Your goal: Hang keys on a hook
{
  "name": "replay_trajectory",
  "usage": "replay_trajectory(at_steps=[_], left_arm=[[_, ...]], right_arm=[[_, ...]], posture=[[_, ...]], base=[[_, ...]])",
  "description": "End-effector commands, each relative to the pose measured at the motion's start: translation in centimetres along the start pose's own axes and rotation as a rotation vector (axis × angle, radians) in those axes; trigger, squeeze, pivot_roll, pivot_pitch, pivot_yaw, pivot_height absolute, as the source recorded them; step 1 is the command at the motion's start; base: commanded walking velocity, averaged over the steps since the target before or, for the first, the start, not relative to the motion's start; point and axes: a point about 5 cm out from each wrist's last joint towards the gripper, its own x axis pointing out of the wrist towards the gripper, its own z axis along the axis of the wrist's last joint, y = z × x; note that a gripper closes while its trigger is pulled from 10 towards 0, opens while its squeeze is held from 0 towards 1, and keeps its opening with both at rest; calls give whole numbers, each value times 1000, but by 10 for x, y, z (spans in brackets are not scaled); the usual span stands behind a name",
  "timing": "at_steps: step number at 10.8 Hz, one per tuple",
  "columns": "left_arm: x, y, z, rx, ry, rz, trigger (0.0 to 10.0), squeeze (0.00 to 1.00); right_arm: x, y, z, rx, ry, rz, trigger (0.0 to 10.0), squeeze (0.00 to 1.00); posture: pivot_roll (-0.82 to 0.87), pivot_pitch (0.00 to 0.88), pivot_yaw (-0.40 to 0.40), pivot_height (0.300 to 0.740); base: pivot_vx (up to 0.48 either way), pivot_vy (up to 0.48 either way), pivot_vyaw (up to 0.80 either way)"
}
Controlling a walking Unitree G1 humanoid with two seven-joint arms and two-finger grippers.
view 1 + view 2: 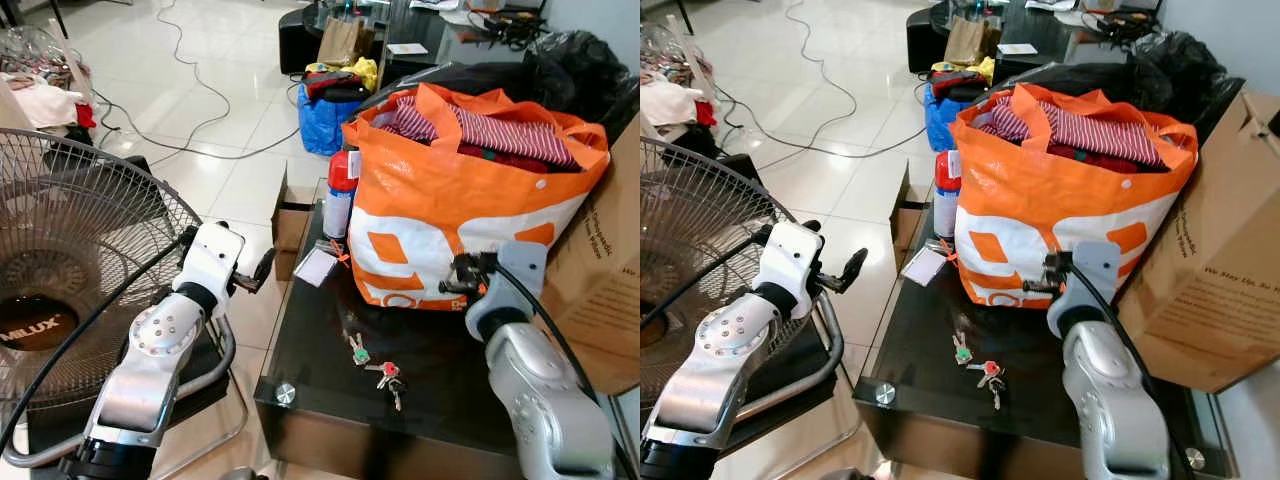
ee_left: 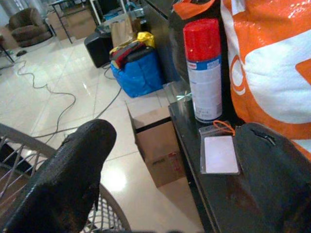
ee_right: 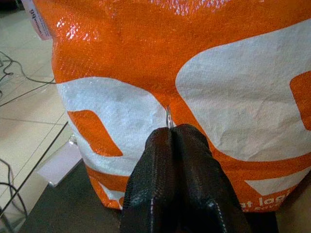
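Keys (image 1: 378,366) lie untouched on the dark surface (image 1: 330,330); left gripper (image 1: 262,268) apart, right gripper (image 3: 171,141) pressed together, hanging undone.

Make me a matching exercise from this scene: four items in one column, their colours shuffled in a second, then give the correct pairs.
Items:
1. spray can cap
2. shopping bag
3. table
4. bag on the floor

Colours:
A. blue
B. glossy black
C. red
D. orange and white

Pairs: 1-C, 2-D, 3-B, 4-A
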Motion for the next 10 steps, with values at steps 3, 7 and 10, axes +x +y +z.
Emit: replay_trajectory(at_steps=[3, 7, 10], left_arm=[[0, 1, -1, -1, 3, 8, 10000, 0], [-4, -1, -4, -11, 8, 19, 10000, 0], [-2, 0, -3, -8, 4, 24, 10000, 0]], right_arm=[[2, -4, -2, -2, -11, -40, 118, 0], [4, -6, -2, -2, -17, -46, 0, 0], [4, -5, -2, 3, -22, -53, 0, 0]], posture=[[-48, 0, 0, 740], [-33, 0, -27, 740], [-35, 0, -26, 740]], base=[[-259, 0, 0], [-301, 0, 0], [-286, 0, 0]])
